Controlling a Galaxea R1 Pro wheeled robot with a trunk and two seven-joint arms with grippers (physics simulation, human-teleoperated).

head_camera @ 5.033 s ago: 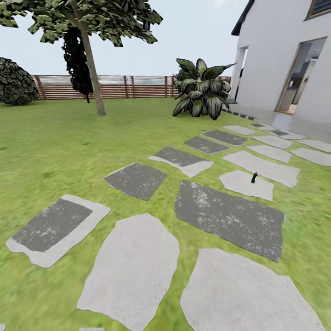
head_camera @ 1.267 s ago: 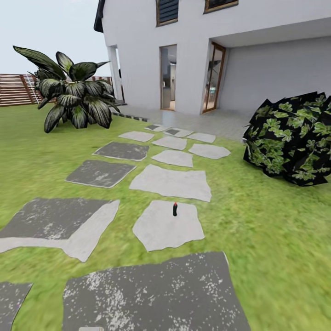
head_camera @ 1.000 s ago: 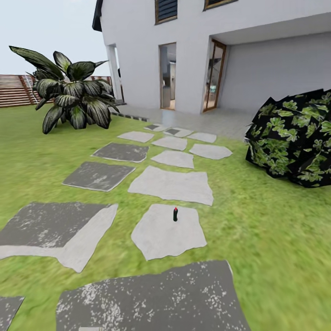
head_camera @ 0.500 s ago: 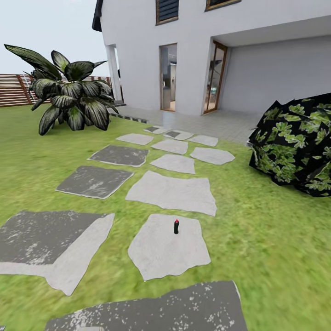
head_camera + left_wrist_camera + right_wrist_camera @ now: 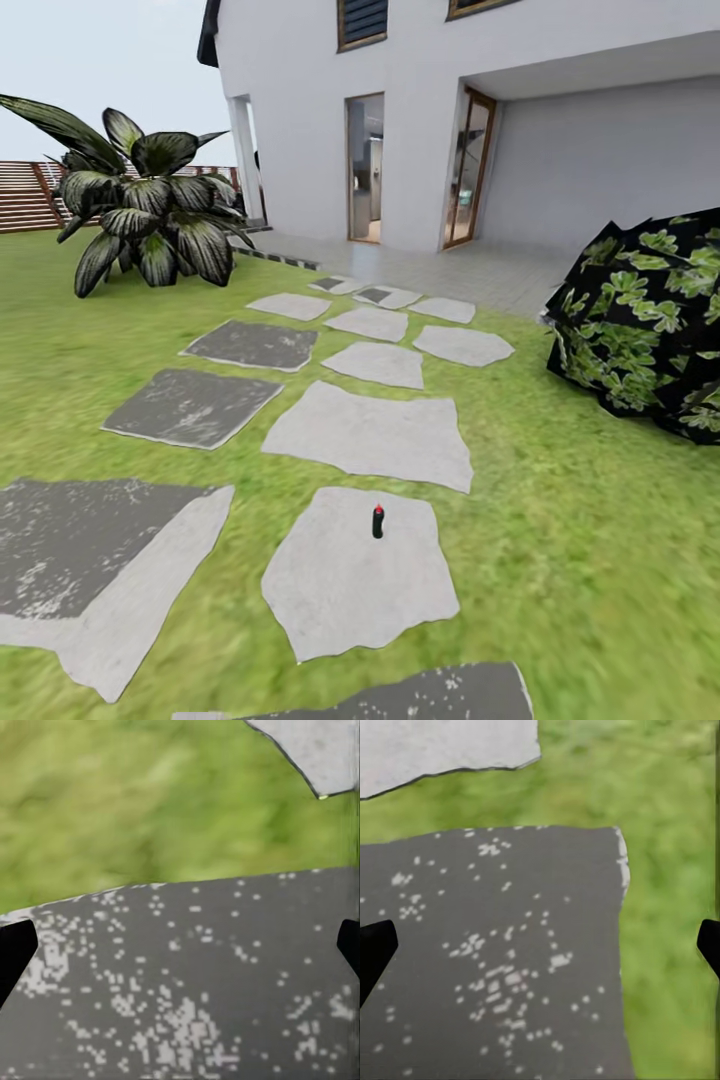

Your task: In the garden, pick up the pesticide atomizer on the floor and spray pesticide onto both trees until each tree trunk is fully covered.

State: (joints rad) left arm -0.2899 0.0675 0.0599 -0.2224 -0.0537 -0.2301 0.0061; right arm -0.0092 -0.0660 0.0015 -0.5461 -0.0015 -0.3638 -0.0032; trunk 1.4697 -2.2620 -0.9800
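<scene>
Atomizer (image 5: 378, 521) upright on pale stone (image 5: 350, 580). Both grippers, left (image 5: 180, 945) and right (image 5: 540, 945), fingers wide apart over dark stone (image 5: 495, 967), nothing between.

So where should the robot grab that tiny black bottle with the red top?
Probably around the dark body of the pesticide atomizer, below its red top, coming in from the side. It stands upright and slim on a pale stepping stone, with bare stone around it.

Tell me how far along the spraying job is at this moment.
Nothing is done yet. The small dark red-topped pesticide atomizer stands upright on a pale grey stepping stone ahead, not picked up. Both hands are open above a dark speckled stone. Grasping it and spraying both trees remain.
</scene>
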